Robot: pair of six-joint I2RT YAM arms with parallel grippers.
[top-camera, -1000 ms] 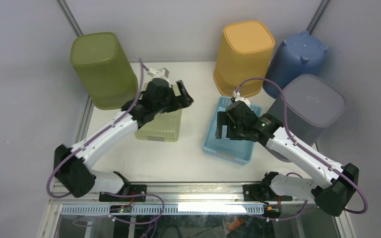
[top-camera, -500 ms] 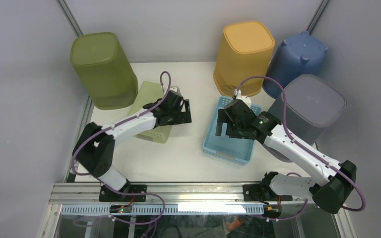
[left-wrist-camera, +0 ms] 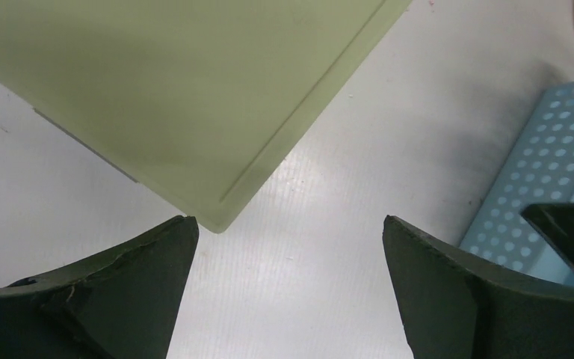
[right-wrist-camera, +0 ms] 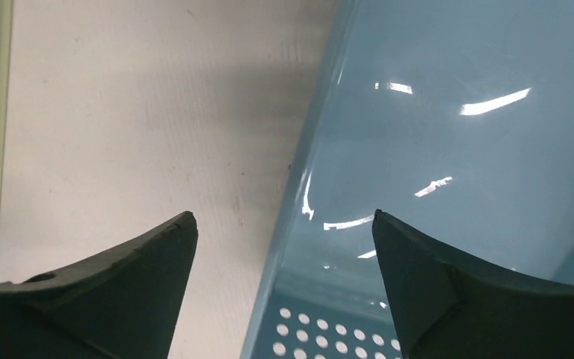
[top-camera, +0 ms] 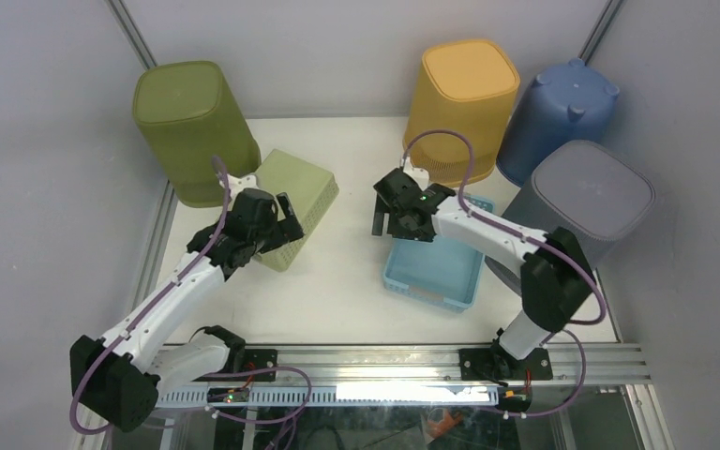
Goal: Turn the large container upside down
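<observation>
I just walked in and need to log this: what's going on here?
The green basket lies bottom-up, and the left hand is open and empty just off its corner. The right hand, also open, hangs over a side rim of the blue basket, which sits open side up.

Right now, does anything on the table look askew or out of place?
The green basket lies bottom up, turned diagonally to the edges of the table; the blue basket nearby sits open side up.
</observation>
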